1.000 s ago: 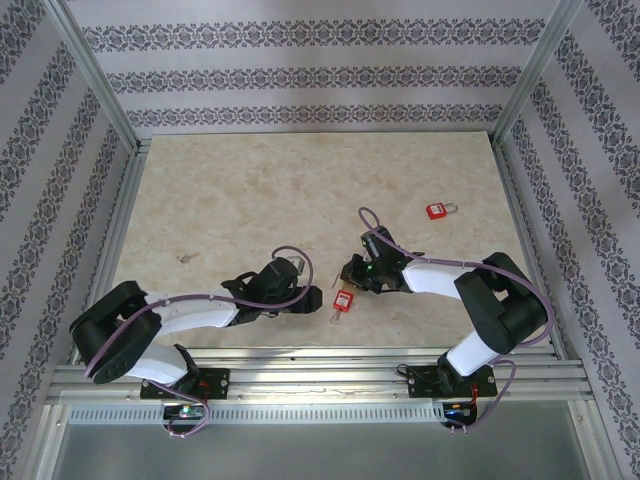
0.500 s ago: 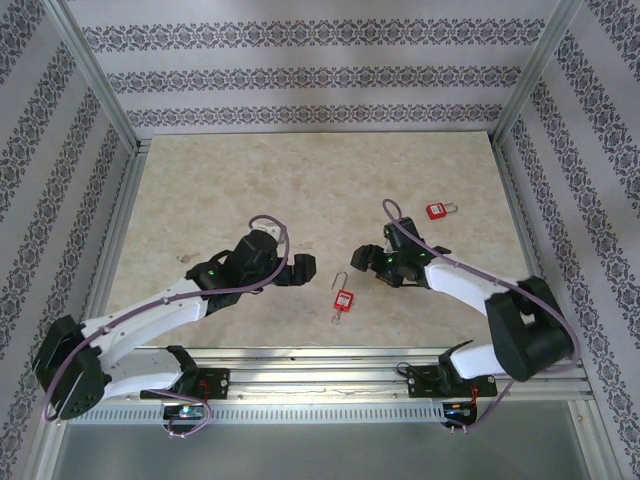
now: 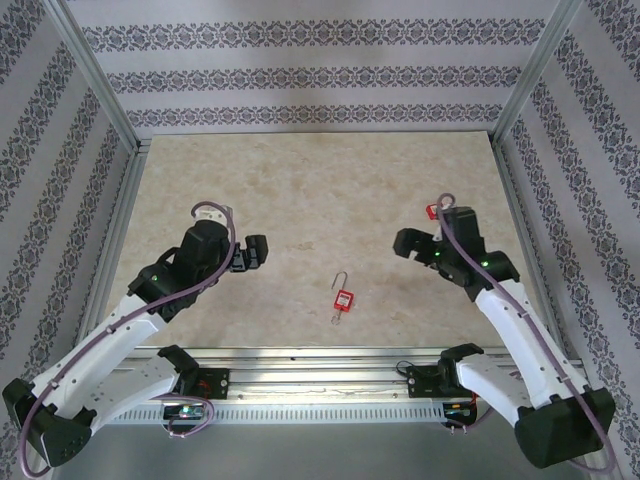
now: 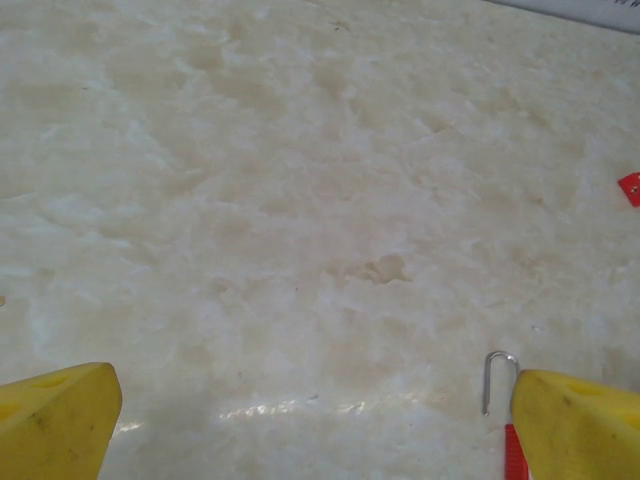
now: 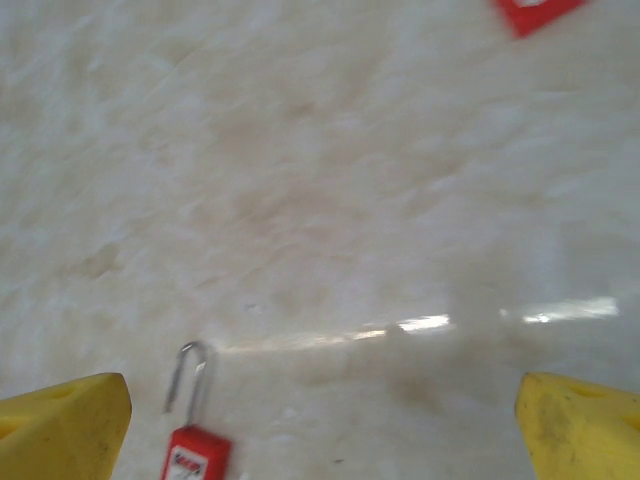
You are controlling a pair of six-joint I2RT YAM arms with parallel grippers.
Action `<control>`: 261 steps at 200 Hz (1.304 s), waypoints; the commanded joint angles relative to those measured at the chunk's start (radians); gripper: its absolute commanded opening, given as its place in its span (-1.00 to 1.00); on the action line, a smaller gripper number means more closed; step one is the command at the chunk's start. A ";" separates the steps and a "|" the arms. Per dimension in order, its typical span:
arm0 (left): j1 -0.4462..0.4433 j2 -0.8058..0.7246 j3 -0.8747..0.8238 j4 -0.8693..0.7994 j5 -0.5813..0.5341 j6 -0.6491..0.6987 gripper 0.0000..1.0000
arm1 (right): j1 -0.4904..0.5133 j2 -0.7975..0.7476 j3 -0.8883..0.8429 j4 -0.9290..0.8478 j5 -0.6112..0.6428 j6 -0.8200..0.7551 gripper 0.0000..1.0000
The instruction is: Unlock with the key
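A small red padlock [image 3: 343, 299] lies on the table at front centre, its silver shackle [image 3: 341, 276] raised with one leg free. A thin stub [image 3: 337, 318] juts from its near end; it is too small to tell whether it is the key. My left gripper [image 3: 250, 253] hovers open to the lock's left, my right gripper [image 3: 410, 243] open to its right, both apart from it. In the left wrist view the shackle [image 4: 497, 380] stands beside the right yellow fingertip [image 4: 580, 425]. In the right wrist view the padlock [image 5: 195, 455] lies near the left fingertip [image 5: 60, 425].
A second red padlock [image 3: 433, 211] lies at the back right, partly behind my right arm; its red corner shows in the wrist views [image 4: 630, 187] [image 5: 535, 12]. Aluminium frame rails [image 3: 300, 360] border the marble table, with patterned walls around.
Both arms have drawn back from the padlock, the left toward the left, the right toward the right. Both grippers have opened. The padlock stays on the table, shackle up.
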 commanded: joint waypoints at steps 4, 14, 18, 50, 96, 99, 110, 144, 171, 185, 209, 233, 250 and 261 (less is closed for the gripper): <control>0.044 -0.041 -0.022 -0.088 -0.052 0.034 0.99 | -0.088 0.044 0.030 -0.083 -0.030 -0.045 0.96; 0.087 -0.033 -0.021 -0.119 -0.044 0.033 0.99 | -0.085 0.039 0.018 -0.053 -0.064 -0.043 0.96; 0.111 -0.025 -0.017 -0.136 -0.036 0.031 0.99 | -0.082 0.037 0.011 -0.041 -0.076 -0.040 0.96; 0.321 0.061 0.001 -0.225 -0.010 0.037 0.99 | -0.022 0.012 -0.026 0.010 -0.096 -0.038 0.96; 0.570 0.238 -0.040 -0.124 0.033 0.073 0.80 | 0.063 -0.050 -0.082 0.058 -0.163 -0.025 0.96; 0.584 0.252 -0.042 -0.111 0.043 0.071 0.77 | 0.073 -0.052 -0.084 0.060 -0.164 -0.023 0.96; 0.633 0.304 -0.042 -0.072 0.094 0.064 0.69 | 0.117 -0.056 -0.091 0.065 -0.165 -0.026 0.96; 0.739 0.466 -0.002 -0.005 0.170 0.043 0.40 | 0.243 -0.050 -0.089 0.059 -0.143 -0.059 0.96; 0.792 0.559 0.021 0.044 0.191 0.009 0.23 | 0.312 -0.053 -0.104 0.066 -0.141 -0.071 0.96; 0.810 0.614 0.039 0.060 0.203 -0.007 0.13 | 0.328 -0.054 -0.117 0.075 -0.149 -0.069 0.95; 0.820 0.685 0.060 0.093 0.200 -0.028 0.02 | 0.348 -0.068 -0.137 0.080 -0.149 -0.062 0.95; 0.823 0.739 0.072 0.115 0.219 -0.044 -0.03 | 0.352 -0.086 -0.152 0.077 -0.140 -0.057 0.96; 0.823 0.765 0.070 0.131 0.221 -0.046 -0.05 | 0.353 -0.092 -0.159 0.075 -0.138 -0.055 0.96; 0.823 0.776 0.068 0.140 0.220 -0.046 -0.07 | 0.354 -0.092 -0.161 0.078 -0.139 -0.050 0.96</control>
